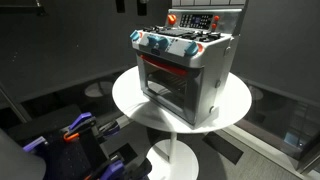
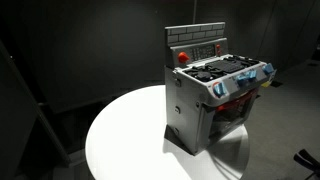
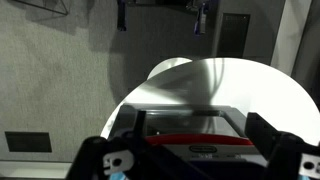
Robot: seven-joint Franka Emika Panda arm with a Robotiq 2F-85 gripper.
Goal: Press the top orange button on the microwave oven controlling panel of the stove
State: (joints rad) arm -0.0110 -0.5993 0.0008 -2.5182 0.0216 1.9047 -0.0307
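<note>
Stove [image 1: 185,75] sits mid-table [image 1: 128,98]. The microwave oven controlling panel [image 1: 195,20] stands upright at the stove's 12 o'clock edge, facing outward and reachable. Gripper [image 3: 160,15], at 6 o'clock in the wrist view, is spread wide and empty; pressing needs no grasp.

A round white table [image 3: 230,85] spreads beneath and ahead of the pincer [image 3: 200,160]. Grey carpet [image 3: 60,70] lies beyond it, with a dark rectangular plate [image 3: 28,142] to the pincer's left.
</note>
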